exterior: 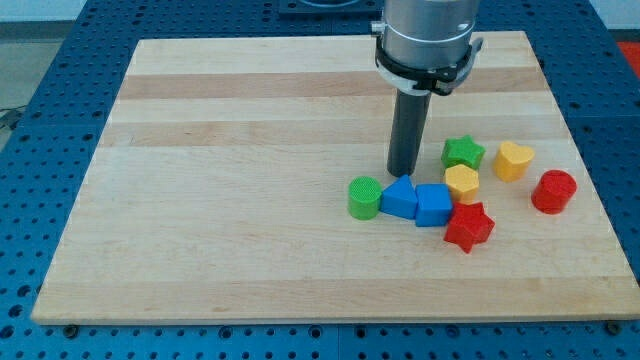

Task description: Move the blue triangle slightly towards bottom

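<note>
Camera view, blue triangle [399, 198] (solid, glossy) between green cylinder [365, 197] and blue cube [433, 204], my tip [402, 175] touching its top edge, clawless rod.

Tip [402, 174] just above triangle [399, 198] – cylinder [365, 197] at its left, cube [433, 204] at right.

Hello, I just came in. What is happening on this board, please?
A robot arm with a dark rod is pushing small blocks on a wooden board. My tip stands just above the blue triangle, at its top edge, placed to push it toward the view's bottom. The green cylinder is on the triangle's left and the blue cube on its right, both close against it.
</note>
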You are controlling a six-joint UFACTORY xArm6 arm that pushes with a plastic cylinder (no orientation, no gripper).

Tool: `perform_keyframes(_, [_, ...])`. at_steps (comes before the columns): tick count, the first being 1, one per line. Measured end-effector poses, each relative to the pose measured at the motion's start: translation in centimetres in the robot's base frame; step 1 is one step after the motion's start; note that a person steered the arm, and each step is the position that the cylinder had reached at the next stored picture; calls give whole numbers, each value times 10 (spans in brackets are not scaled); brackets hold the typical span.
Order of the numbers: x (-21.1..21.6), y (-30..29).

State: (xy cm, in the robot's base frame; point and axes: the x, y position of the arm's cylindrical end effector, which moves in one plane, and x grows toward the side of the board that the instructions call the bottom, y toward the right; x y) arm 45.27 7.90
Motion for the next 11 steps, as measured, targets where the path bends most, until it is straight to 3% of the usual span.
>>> perform_keyframes(11, [11, 6])
